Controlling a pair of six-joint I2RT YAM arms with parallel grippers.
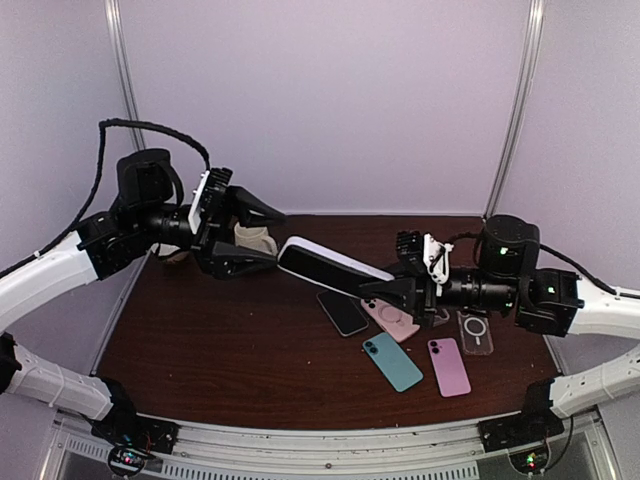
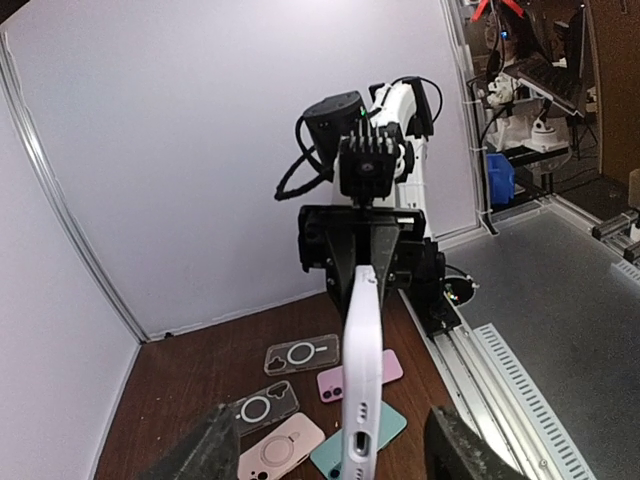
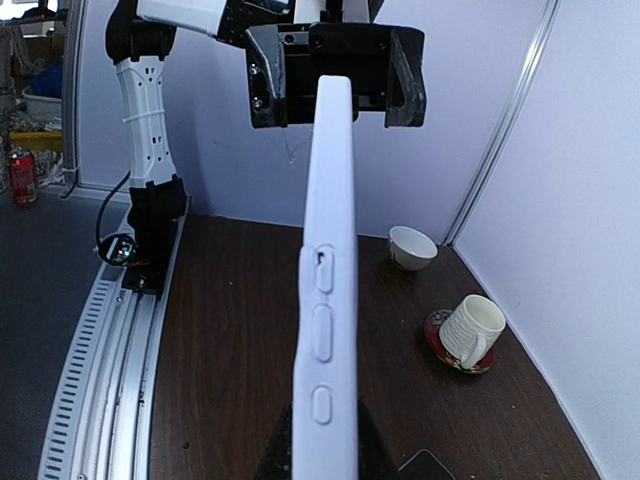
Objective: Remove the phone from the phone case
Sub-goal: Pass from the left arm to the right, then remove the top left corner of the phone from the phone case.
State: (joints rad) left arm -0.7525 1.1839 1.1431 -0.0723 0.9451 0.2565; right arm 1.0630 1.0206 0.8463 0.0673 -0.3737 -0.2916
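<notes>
A phone in a white case (image 1: 330, 265) is held in the air over the table, edge-on in both wrist views (image 2: 362, 380) (image 3: 328, 300). My right gripper (image 1: 405, 285) is shut on its right end; dark fingers (image 3: 280, 452) flank the case at the bottom of the right wrist view. My left gripper (image 1: 272, 238) is open at the case's left end. Its fingers (image 2: 205, 450) stand wide on either side of the case, apart from it. The case's port end faces the left wrist camera.
On the table below lie a black phone (image 1: 343, 313), a pink case (image 1: 390, 318), a teal phone (image 1: 393, 361), a pink phone (image 1: 449, 367) and a clear case (image 1: 475, 332). A white mug on a saucer (image 3: 472, 330) and a bowl (image 3: 412, 247) stand at the back left.
</notes>
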